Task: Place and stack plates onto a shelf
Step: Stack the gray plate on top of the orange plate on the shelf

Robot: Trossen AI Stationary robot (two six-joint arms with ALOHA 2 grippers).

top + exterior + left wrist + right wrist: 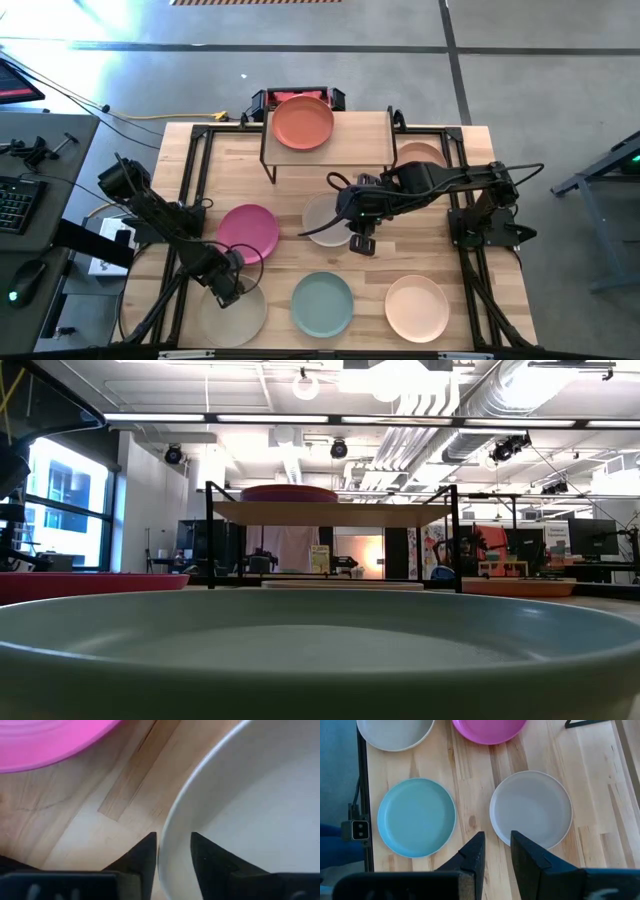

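Note:
The shelf point(345, 140) stands at the table's far middle with a terracotta plate point(303, 122) on its top, which also shows in the low view point(290, 492). On the table lie a pink plate point(248, 230), a grey plate point(322, 222), a teal plate point(322, 303), a peach plate point(417, 307), a beige plate point(235, 312) and another plate point(422, 155) just right of the shelf. My left gripper point(230, 290) is closing on the beige plate's rim. My right gripper point(497, 855) hovers above the grey plate point(531, 810), slightly open and empty. My left gripper straddles the beige plate's far rim point(172, 865), one finger point(145, 857) outside the plate and one point(207, 862) inside it. The fingers come from above, slanting down. In the high view the plate lies flat on the table.
The teal plate point(320, 650) fills the low view's foreground. The shelf's black legs point(268, 165) stand on the table's far half. Bare wood lies between the pink plate and the shelf. A keyboard and other gear lie on a stand point(30, 190) left of the table.

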